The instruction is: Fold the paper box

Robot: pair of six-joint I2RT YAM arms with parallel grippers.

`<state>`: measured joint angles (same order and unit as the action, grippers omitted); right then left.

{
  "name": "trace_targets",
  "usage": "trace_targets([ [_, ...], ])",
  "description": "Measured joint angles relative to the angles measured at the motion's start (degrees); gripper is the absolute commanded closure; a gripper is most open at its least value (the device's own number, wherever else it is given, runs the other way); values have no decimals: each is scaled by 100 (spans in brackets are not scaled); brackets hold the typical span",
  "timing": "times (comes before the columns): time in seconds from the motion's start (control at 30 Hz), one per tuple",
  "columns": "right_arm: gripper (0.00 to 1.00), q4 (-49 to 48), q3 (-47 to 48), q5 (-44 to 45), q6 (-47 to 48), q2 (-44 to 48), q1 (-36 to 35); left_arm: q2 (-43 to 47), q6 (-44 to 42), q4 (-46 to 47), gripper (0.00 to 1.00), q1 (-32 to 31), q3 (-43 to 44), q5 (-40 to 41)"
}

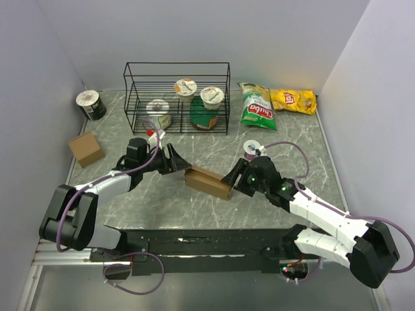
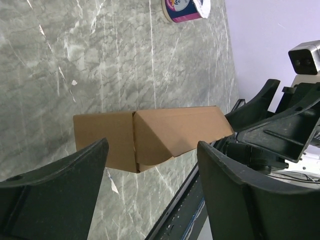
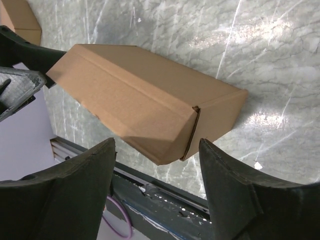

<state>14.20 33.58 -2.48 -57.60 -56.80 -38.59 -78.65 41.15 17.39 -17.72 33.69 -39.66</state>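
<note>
top, box [image 1: 207, 183]: oblong carton, laid on table [image 1: 292, 149] mid-scene between both arms, probably so each end can be worked.
top, left gripper [image 1: 176, 162]: aimed at box's left end; contact cannot be told.
top, right gripper [image 1: 235, 176]: set against the opposite end.
left wrist, box: seen flat just ahead of the fingers, top panel slanted; folding judged unfinished.
left wrist, jaws: spread wide, nothing clamped.
right wrist, box: end flap seam faced, just ahead.
right wrist, jaws: spread wide, nothing held.
</note>
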Motion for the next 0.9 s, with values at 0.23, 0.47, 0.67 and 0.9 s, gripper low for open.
trace_targets([
  [0.23, 35, -63, -118, 20, -37, -42, 0, -42, 28, 103, 25, 0, -66, -17],
  [0.47, 40, -140, -127, 26, -50, -50, 0, -48, 31, 162, 22, 0, -66, -17],
  [0.67, 43, -190, -127, 22, -52, -116, 0, -48, 127, 229, 15, 0, -66, -17],
  [0.9, 44, -240, -127, 26, -46, -155, 0, -214, 358, 664, 16, 0, -66, -20],
])
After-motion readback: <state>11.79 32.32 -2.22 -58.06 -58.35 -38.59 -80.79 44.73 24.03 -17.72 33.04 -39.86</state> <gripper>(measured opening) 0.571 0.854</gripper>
